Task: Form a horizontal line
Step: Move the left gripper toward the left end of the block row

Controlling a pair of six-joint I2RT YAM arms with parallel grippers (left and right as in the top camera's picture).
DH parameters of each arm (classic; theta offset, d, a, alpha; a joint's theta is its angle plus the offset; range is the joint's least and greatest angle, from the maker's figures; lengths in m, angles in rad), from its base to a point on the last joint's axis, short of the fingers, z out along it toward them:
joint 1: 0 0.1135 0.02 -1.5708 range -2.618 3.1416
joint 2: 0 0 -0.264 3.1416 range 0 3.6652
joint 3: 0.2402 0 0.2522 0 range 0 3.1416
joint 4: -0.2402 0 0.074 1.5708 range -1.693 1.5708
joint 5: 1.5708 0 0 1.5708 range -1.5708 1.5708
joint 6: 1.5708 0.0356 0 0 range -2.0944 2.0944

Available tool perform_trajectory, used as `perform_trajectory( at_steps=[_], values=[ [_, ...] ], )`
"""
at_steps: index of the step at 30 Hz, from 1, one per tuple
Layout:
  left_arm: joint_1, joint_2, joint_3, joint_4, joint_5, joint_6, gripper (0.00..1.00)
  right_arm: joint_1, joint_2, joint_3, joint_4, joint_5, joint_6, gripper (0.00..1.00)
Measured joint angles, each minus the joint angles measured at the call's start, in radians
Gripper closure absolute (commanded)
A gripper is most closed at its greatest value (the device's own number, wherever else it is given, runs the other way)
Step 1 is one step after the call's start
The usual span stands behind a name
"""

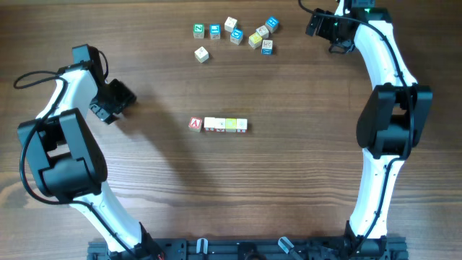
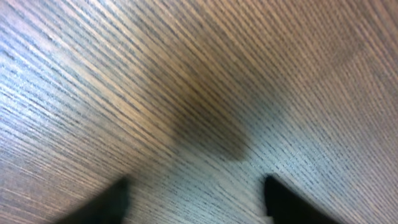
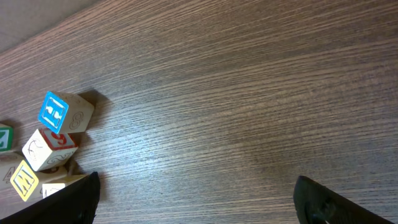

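At the middle of the table (image 1: 303,166), the horizontal line (image 1: 219,124) of five letter cubes lies straight, with the red "A" at its left end. The left fingers (image 2: 106,202) and right fingers (image 3: 336,202) both stand apart over bare wood. The loose cubes (image 1: 236,36) are clustered near the right ones.

- Your left arm (image 1: 66,148) rises from the near left, its elbow bent and its forearm reaching away from you.
- Your left gripper (image 1: 114,102) angles downward, jaws apart with nothing between them.
- Your right arm (image 1: 391,119) stretches up the right side to the far edge.
- Your right gripper (image 1: 321,27) turns inward, jaws spread wide and holding nothing.
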Motion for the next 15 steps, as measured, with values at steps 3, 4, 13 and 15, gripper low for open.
perform_trajectory(
  at_steps=[3, 4, 13, 15],
  values=[
    [0.0, 0.0, 0.0, -0.019, 0.026, 0.003, 0.96, 0.0, 0.0, 0.0, 0.0, 0.0, 0.0, 0.0],
    [0.0, 0.0, 0.0, -0.02, 0.045, 0.003, 0.96, 0.0, 0.0, 0.0, 0.0, 0.0, 0.0, 0.0],
    [-0.02, -0.126, 0.251, -0.225, 0.119, 0.034, 0.96, 0.0, 0.0, 0.0, 0.0, 0.0, 0.0, 0.0],
    [-0.056, -0.181, 0.265, -0.225, 0.119, 0.035, 0.96, 0.0, 0.0, 0.0, 0.0, 0.0, 0.0, 0.0]
  ],
)
